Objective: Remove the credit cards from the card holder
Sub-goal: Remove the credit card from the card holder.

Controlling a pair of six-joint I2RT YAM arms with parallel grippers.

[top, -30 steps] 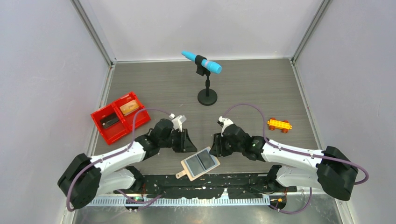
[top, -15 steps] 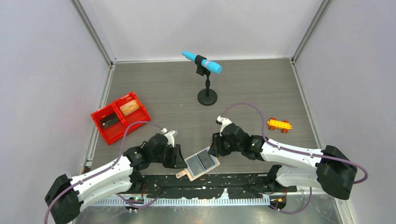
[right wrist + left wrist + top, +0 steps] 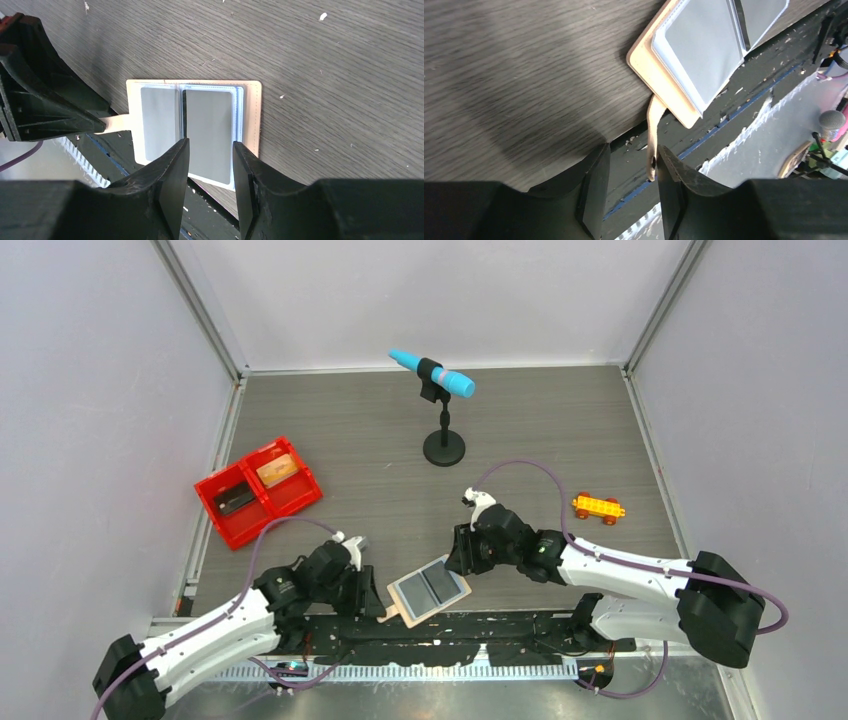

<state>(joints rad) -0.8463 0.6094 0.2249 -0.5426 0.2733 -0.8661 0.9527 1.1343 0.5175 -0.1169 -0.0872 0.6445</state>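
The tan card holder (image 3: pixel 430 587) lies spread open at the table's near edge, its grey plastic sleeves (image 3: pixel 207 125) facing up. Its side tab (image 3: pixel 653 125) sticks out over the edge. My left gripper (image 3: pixel 632 150) is open around that tab, which touches the right-hand finger (image 3: pixel 669 165). My right gripper (image 3: pixel 210 145) stands open just above the holder's right sleeve, with nothing between its fingers. A tan-orange credit card (image 3: pixel 278 469) and a dark one (image 3: pixel 235 500) lie in separate compartments of the red tray (image 3: pixel 262 492).
A blue microphone on a black stand (image 3: pixel 443 445) is at mid-table towards the back. An orange-yellow toy car (image 3: pixel 598 506) sits on the right. The black base rail (image 3: pixel 450 625) runs just below the holder's near edge.
My left arm has swung back and down from the holder's far-left side to its tab at the table edge, and its jaws have widened. The right gripper has barely shifted.
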